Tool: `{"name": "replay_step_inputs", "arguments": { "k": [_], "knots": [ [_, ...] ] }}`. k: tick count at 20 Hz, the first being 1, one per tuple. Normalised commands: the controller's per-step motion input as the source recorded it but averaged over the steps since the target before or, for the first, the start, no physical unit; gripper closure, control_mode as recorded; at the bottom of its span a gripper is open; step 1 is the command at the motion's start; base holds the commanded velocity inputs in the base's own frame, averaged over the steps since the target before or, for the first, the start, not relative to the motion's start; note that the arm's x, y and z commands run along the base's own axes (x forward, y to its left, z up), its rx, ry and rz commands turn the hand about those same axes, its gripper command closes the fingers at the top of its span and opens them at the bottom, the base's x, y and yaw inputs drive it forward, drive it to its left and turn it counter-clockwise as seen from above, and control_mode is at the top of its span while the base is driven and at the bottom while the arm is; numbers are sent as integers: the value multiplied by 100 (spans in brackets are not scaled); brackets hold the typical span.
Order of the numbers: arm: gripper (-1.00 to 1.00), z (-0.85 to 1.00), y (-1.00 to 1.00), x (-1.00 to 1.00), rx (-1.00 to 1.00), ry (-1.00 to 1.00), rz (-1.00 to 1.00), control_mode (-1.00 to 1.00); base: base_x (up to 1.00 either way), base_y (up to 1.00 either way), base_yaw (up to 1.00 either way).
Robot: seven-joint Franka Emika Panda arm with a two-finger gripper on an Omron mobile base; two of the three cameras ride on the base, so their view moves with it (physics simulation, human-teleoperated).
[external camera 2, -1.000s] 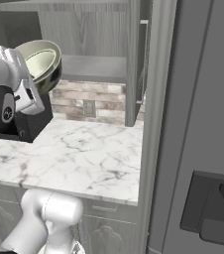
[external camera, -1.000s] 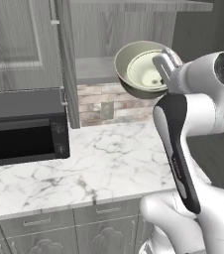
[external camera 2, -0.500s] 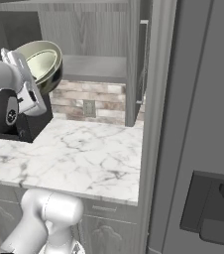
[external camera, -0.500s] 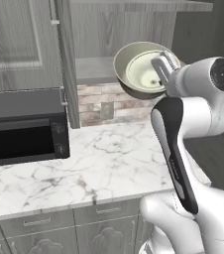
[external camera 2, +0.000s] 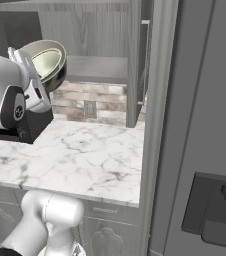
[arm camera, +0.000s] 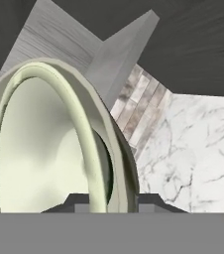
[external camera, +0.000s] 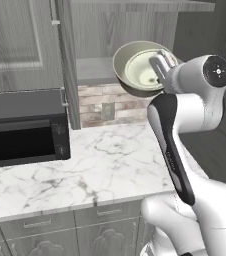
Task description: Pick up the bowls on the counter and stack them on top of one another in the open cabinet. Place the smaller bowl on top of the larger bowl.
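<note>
Larger bowl (external camera: pixel 139 70) tilted, nothing inside, rim pinched in jaws, level with open cabinet (external camera: pixel 92 70) shelf.

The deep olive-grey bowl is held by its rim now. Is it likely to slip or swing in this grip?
The deep olive-grey bowl looks rigid, keeping its round shape in the claw. The claw pinches only the rim, with the bowl tilted steeply, so it may pivot or slip. Its glossy cream inside suggests a smooth surface. The flat grey shelf is near.
</note>
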Motion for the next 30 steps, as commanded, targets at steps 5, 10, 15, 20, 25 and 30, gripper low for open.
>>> {"name": "replay_step_inputs", "arguments": {
  "k": [5,10,15,20,25,30],
  "knots": [
    [100,1,0,30,0,0,-1,-100,0,0,0],
    [100,1,0,31,0,0,-1,-100,0,0,0],
    [100,2,0,33,0,0,-1,-100,0,0,0],
    [100,4,0,31,0,0,-1,-100,0,0,0],
    [100,4,0,32,0,-1,-1,-100,0,0,0],
    [100,3,0,25,1,-1,0,-100,0,0,0]
  ]
}}
